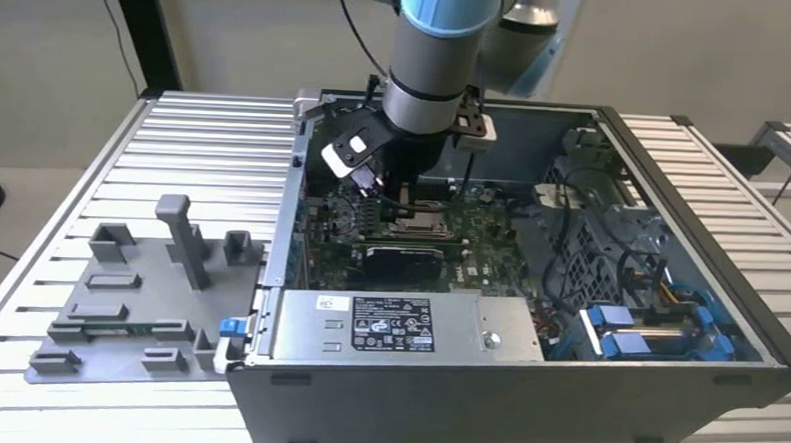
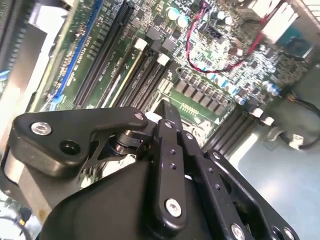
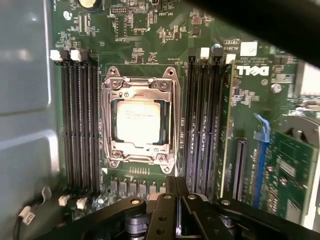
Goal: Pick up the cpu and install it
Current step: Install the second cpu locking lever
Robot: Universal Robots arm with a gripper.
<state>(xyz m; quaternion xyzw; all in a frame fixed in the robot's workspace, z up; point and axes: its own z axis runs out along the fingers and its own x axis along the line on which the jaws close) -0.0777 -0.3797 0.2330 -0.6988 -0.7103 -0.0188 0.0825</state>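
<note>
The cpu [image 3: 138,121], a pale silver square chip, lies flat inside the metal-framed socket [image 3: 137,85] on the green board [image 3: 150,30] in the first wrist view. My gripper [image 3: 176,182] hangs above the board just off one side of the socket, apart from the chip. Its black fingers [image 2: 170,150] are pressed together with nothing between them in both wrist views. In the exterior view the arm reaches down into the open computer case [image 1: 713,285], with the gripper [image 1: 386,193] over the socket [image 1: 423,221].
Black memory slots [image 3: 80,120] flank the socket on both sides. A silver box with a label [image 1: 398,325] sits along the case's near wall, and blue drive brackets [image 1: 631,332] stand at the exterior view's right. A grey fixture tray [image 1: 139,300] lies outside the case on the slatted table.
</note>
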